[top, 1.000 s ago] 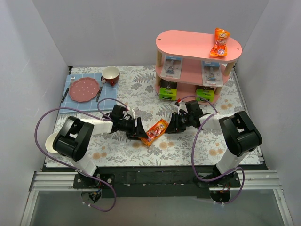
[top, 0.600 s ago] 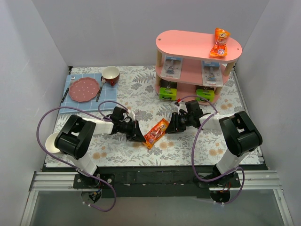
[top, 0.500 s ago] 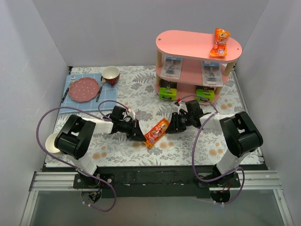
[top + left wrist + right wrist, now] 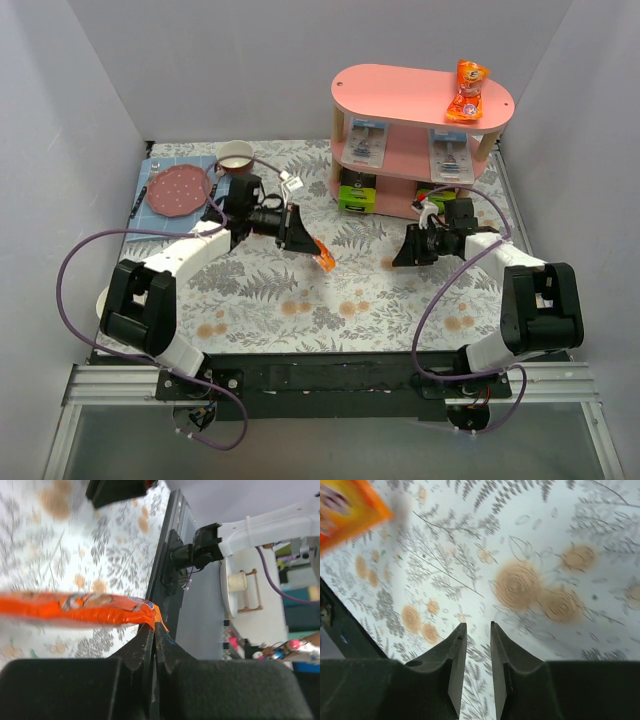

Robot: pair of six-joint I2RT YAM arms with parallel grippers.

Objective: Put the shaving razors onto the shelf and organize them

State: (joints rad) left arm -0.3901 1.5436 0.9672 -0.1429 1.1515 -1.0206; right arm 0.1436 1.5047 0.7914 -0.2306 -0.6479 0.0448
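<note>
The pink shelf (image 4: 400,88) stands at the back right. Two clear blister packs of shaving razors (image 4: 367,142) (image 4: 450,155) lean on its middle tier. Two dark razor boxes with lime-green ends (image 4: 355,195) (image 4: 437,200) sit on the bottom tier. My left gripper (image 4: 311,249) (image 4: 154,626) is shut on the edge of an orange snack packet (image 4: 324,259) (image 4: 75,609), held above the cloth. My right gripper (image 4: 398,257) (image 4: 477,625) hovers low in front of the shelf, open a little, with nothing between its fingers.
A second orange packet (image 4: 467,90) lies on the shelf's top board. At the back left a pink plate (image 4: 178,188) with cutlery rests on a blue mat beside a cup (image 4: 237,155). White walls close in the flowered tablecloth (image 4: 350,300).
My left gripper shut on the orange packet and lifted it high off the cloth. My right gripper drew away to the right, toward the shelf, narrowing slightly.
</note>
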